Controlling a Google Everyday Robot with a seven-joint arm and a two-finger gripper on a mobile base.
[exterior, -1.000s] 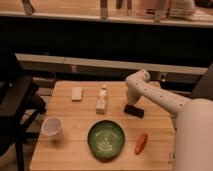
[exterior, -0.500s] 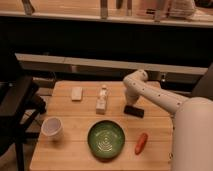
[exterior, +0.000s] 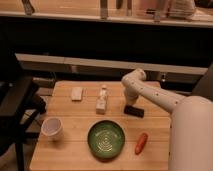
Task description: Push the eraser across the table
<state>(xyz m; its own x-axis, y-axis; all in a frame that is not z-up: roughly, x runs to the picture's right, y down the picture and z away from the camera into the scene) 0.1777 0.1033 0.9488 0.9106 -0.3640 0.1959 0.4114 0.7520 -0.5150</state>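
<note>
The end effector (exterior: 129,104) hangs at the tip of the white robot arm (exterior: 150,95), pointing down with its fingers drawn together. It is right at the far left edge of the small flat black rectangular eraser (exterior: 134,111); whether it touches or grips the block cannot be told. The eraser lies flat on the right half of the light wooden butcher-block tabletop (exterior: 75,150), roughly midway between the far and near edges. Near the eraser on its left stands a small white bottle (exterior: 102,100), and farther left, toward the far left corner, lies a small white rectangular block (exterior: 76,93). Closer to the camera, a round green bowl (exterior: 106,139) with pale ring lines sits in the middle of the front part, and a tilted orange carrot (exterior: 141,143) lies just beside it on the right. A white cup (exterior: 52,128) stands upright near the front left side. A dark chair (exterior: 17,107) stands off the left edge of the tabletop.
</note>
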